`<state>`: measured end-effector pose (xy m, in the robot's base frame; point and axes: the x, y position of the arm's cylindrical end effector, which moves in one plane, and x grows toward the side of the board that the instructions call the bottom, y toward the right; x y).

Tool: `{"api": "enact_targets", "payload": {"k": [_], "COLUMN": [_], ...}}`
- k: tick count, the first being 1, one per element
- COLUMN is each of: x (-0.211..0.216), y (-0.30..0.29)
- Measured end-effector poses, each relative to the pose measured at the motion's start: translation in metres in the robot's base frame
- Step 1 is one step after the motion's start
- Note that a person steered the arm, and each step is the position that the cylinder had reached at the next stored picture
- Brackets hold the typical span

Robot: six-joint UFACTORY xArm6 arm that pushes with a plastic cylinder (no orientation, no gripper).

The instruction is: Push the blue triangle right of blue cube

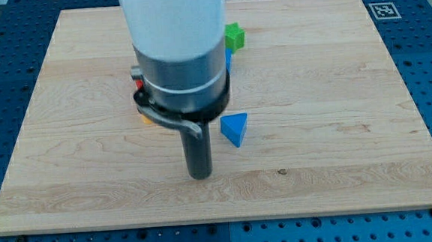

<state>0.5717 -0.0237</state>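
— Where was my tip (200, 174)?

— Low, just left of the blue triangle (234, 128), seemingly apart. No jaws existed; only a rod.

— And the blue cube (229, 59)?

— Behind the arm, mostly hidden, beside a green block (235, 36). The approach looked under way; next, I judged, a rightward and upward shove.

Arm housing (174, 33) cut off at view's top, hiding most of blue block (229, 59), red block (139, 85), orange block (147, 118)

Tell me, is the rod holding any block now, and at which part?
Nothing is held. My tip stands apart from the blue triangle, at its lower left.
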Motion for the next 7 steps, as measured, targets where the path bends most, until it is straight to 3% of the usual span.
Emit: {"api": "enact_targets", "payload": {"k": [2, 6, 7], "x": [-0.009, -0.070, -0.061], "y": [0.054, 0.057, 0.038]}}
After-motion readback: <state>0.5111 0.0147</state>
